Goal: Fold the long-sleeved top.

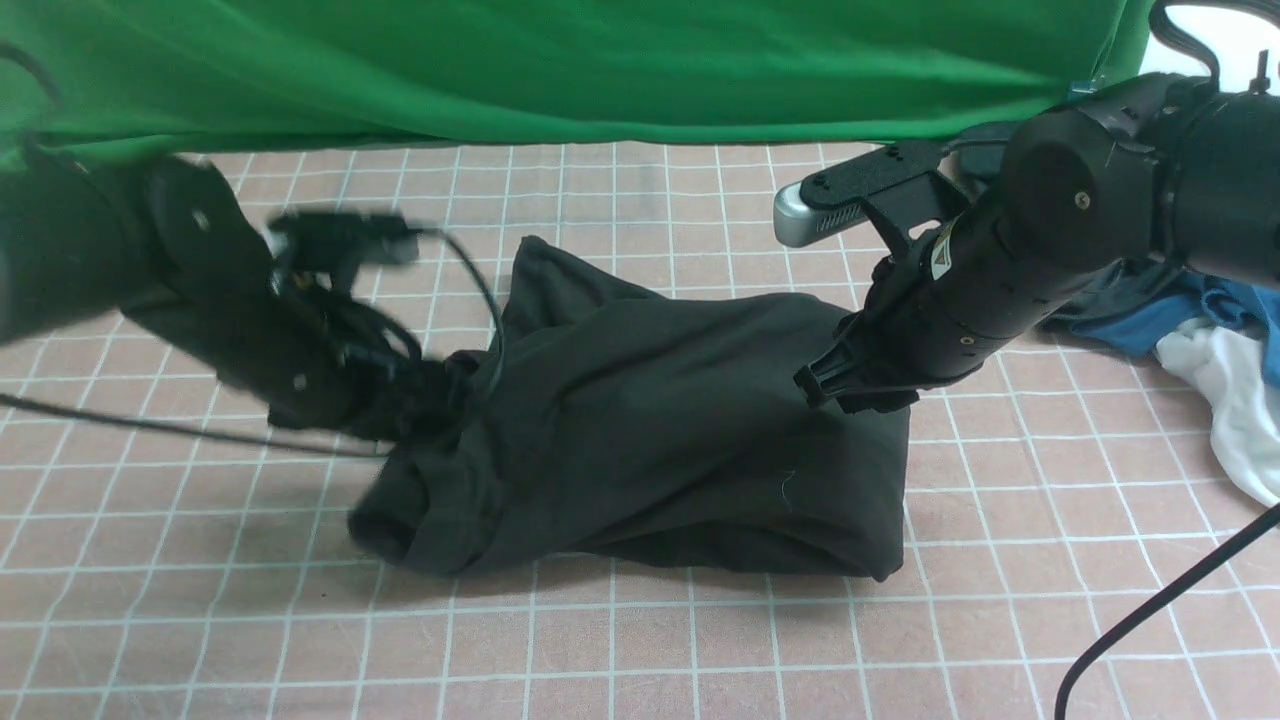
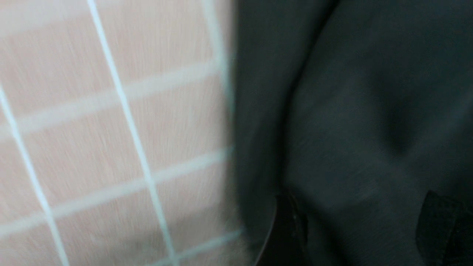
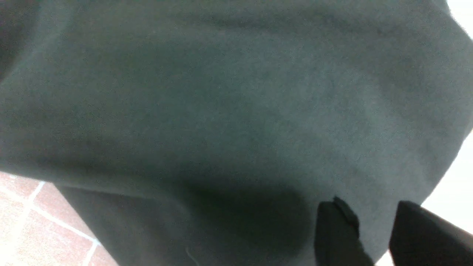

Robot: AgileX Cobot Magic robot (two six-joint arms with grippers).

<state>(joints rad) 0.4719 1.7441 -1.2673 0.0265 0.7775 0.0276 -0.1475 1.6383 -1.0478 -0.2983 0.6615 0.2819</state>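
The long-sleeved top [image 1: 650, 420] lies bunched in a black heap mid-table, with a rolled end at its front left. Neither a print nor a label shows. My left gripper [image 1: 440, 400] is at the heap's left edge and blurred by motion. In the left wrist view its fingers [image 2: 288, 229] stand wide apart, open, over the dark cloth [image 2: 351, 111]. My right gripper [image 1: 850, 385] is at the heap's raised right corner. In the right wrist view it [image 3: 375, 221] is partly open over the top [image 3: 221, 92].
A blue garment [image 1: 1200, 300] and a white one [image 1: 1230, 400] lie at the right edge behind my right arm. A green cloth [image 1: 600, 60] hangs across the back. A black cable [image 1: 1150, 610] crosses the front right of the pink gridded tabletop [image 1: 640, 650].
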